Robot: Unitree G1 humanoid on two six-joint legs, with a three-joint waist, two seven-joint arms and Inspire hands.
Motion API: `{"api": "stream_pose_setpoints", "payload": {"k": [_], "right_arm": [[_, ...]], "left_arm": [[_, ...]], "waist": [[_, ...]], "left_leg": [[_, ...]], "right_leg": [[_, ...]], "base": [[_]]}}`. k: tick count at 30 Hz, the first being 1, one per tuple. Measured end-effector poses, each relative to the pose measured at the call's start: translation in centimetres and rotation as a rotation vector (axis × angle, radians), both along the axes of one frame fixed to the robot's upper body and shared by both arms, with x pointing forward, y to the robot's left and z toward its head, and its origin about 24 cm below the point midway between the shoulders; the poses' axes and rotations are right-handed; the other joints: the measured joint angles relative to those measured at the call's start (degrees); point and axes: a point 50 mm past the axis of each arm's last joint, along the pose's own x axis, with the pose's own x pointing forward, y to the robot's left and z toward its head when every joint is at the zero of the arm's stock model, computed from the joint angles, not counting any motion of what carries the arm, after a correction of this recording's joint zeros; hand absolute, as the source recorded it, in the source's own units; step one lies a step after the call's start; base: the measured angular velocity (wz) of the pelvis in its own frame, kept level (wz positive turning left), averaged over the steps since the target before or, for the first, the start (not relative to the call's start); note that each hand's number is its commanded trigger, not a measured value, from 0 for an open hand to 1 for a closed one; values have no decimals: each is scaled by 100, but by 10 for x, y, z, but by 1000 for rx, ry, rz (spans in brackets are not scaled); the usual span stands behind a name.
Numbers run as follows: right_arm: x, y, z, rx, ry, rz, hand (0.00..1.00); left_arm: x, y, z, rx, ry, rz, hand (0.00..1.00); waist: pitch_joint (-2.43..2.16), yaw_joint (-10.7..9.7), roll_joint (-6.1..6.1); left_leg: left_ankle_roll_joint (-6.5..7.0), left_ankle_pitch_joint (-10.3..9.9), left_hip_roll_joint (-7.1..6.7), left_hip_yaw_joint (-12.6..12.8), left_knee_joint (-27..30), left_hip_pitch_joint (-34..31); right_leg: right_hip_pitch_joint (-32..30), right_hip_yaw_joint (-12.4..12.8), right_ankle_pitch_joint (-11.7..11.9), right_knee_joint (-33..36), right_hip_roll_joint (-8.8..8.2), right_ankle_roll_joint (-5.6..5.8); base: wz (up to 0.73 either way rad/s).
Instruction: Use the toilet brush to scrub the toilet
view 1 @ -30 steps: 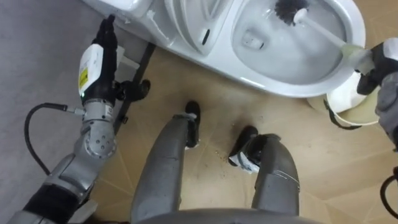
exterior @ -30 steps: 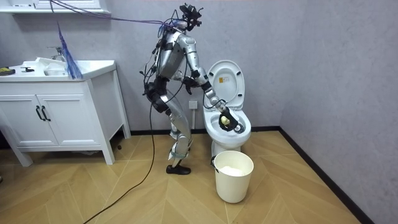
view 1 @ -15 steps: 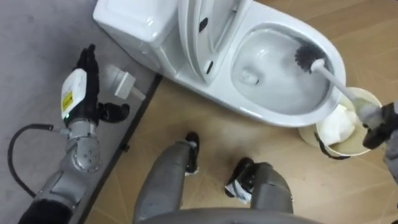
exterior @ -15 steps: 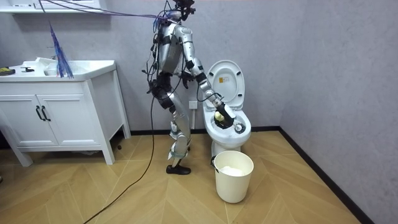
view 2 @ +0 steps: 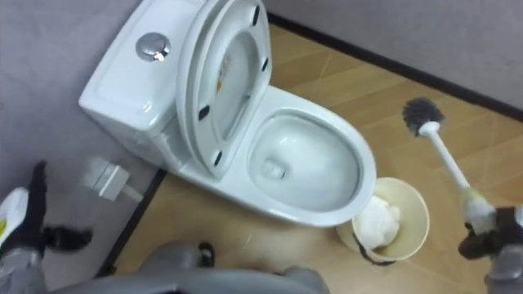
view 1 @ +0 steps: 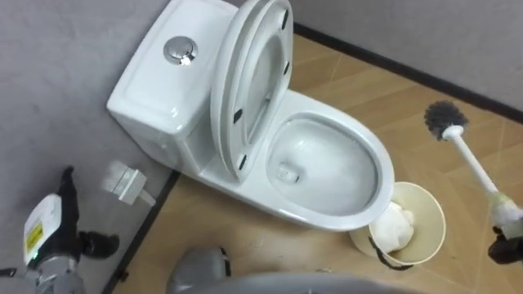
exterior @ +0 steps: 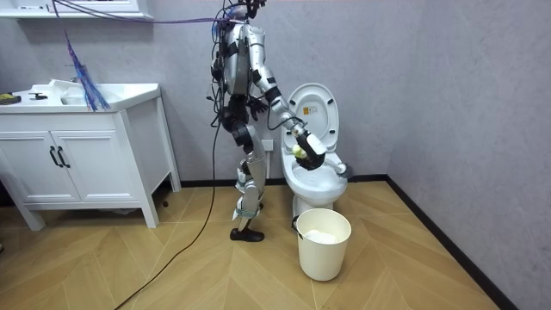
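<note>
Counted one toilet (view 1: 327, 219), with one lid and seat (view 1: 253, 73) raised together and leaning against the cistern at 9 o'clock of the bowl, leaving the bowl opening uncovered. Noted one round flush button (view 1: 181, 51) on top of the cistern. Counted one toilet brush (view 1: 470, 159), held in the air outside the bowl at 3 o'clock of it, dark bristle head uppermost in the eye views and white handle slanting down towards 5 o'clock. Found the right hand (view 1: 507, 245) at the lower right edge, fingers closed round the lower end of that handle. Found the left hand (view 1: 49, 229) at the lower left, near the wall, fingers straight and holding nothing. Counted one pale bucket (view 1: 437, 216) on the wooden floor at 5 o'clock of the bowl, just beside the bowl's rim, with one white wad (view 1: 392, 231) inside. Noted one small white plug fitting (view 1: 127, 184) low on the wall at 7 o'clock of the cistern. Confirmed in the room view an upright stance beside the toilet, with one white vanity cabinet (exterior: 77, 172) well apart at 9 o'clock and the bucket on the floor in front of the bowl.
</note>
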Motion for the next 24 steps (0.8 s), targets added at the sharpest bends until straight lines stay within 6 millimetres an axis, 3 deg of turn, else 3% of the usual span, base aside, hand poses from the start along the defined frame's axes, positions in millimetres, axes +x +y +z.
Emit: {"api": "stream_pose_setpoints", "payload": {"k": [6,15,22,23,24], "right_arm": [[-10,3,1,30,-47,-48,100],[-18,14,-7,56,-160,-209,100],[-43,37,-32,127,-104,-325,100],[-49,43,-36,142,-85,-343,58],[-56,48,-40,154,-61,-359,0]], "left_arm": [[-43,-2,-18,-54,123,164,0],[-81,-5,-33,-140,266,324,0],[-64,-12,-46,-217,252,386,0],[-59,-14,-48,-233,253,383,0],[-54,-15,-49,-242,248,381,0]], "waist": [[13,-176,33],[-2,-398,-9],[9,-555,55],[4,-568,96],[0,-604,139]], "left_leg": [[-17,-16,-40,153,-349,577],[-37,-29,-58,187,-529,984],[-40,-32,-28,330,-619,1125],[-68,-51,-27,328,-622,1128],[-88,-91,-12,332,-623,1128]], "right_leg": [[478,75,6,-296,8,41],[775,386,36,-477,91,51],[827,662,58,-498,127,31],[814,685,60,-495,130,32],[793,687,65,-484,141,38]], "base": [[-11],[-13],[-9],[-12],[-11]]}}
